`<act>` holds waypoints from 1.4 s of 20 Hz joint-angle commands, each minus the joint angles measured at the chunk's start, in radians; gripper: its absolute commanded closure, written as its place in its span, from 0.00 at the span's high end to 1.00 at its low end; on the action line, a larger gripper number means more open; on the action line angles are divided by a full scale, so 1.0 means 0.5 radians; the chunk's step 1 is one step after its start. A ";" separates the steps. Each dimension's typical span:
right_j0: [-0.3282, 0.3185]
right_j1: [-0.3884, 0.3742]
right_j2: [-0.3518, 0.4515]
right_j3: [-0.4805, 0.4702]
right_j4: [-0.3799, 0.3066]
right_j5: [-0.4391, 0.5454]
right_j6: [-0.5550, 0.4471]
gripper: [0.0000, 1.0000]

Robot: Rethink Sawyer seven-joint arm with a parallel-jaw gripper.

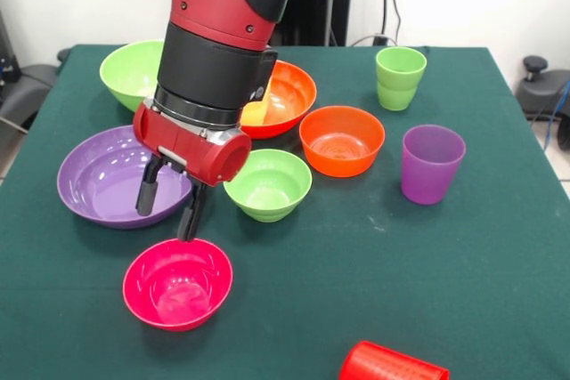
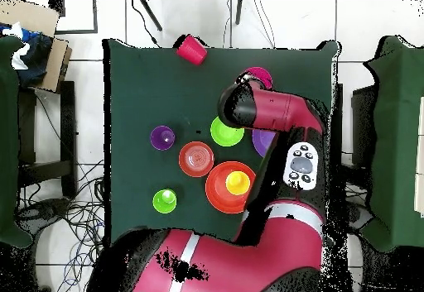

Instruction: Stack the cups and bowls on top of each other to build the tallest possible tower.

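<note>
Nearest the camera in the front view, the red cup [image 1: 392, 365] lies on its side at the table's [image 1: 463, 255] front edge, about five o'clock from centre. Just beyond, at seven o'clock, sits the small magenta-pink bowl [image 1: 176, 283], upright and empty, glossy, its rim round and clean. The gripper [image 1: 169, 206] hangs over that bowl's far rim, fingers [image 1: 145, 195] spread apart and holding nothing; one tip looks to stand at or just above the rim.

This reads as the start of a pick: the pink bowl isn't stacked yet, and seems the target. The next move would call for lowering so one finger goes inside the wall and one outside, then closing on the thin rim.

Further back, the large purple bowl [image 1: 102, 180] lies at nine o'clock, the small lime green bowl [image 1: 267, 184] at centre, the small orange bowl [image 1: 342, 140] and purple cup [image 1: 432, 164] toward three. Farthest are the large lime green bowl [image 1: 129, 70], the large orange bowl [image 1: 287, 100] with the yellow cup [image 1: 256, 113] inside, and the light green cup [image 1: 400, 77] at one o'clock.
</note>
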 commanded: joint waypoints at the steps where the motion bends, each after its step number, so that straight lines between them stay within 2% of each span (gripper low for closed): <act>1: -0.080 0.123 0.248 -0.044 -0.027 0.033 0.000 1.00; 12: -0.173 0.190 0.328 -0.071 -0.087 -0.077 -0.056 1.00; 18: -0.146 0.231 0.316 -0.108 -0.066 -0.099 -0.008 1.00; 28: -0.119 0.171 0.305 -0.085 -0.036 -0.004 0.003 1.00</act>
